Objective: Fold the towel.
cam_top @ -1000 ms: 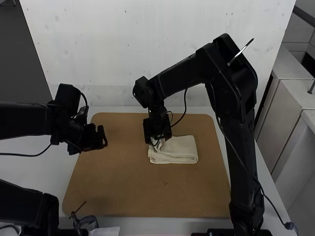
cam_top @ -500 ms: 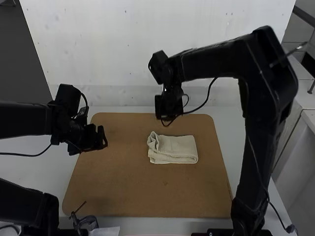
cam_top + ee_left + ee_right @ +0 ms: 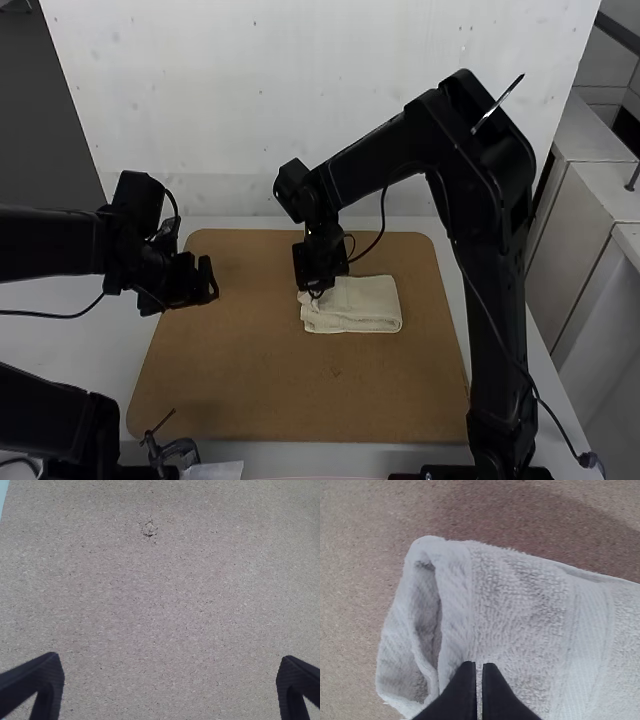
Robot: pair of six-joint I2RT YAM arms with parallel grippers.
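The cream terry-cloth towel (image 3: 365,303) lies folded into a rectangle, towards two o'clock of the flat brown board (image 3: 250,390) on the white bench (image 3: 80,340). The black right claw (image 3: 476,665) is closed, tips together over its ten-o'clock corner; the black left claw (image 3: 171,656) stands wide open. This looks like final tidying: next, flatten the loose layers along the nine-o'clock end without dragging the fold.
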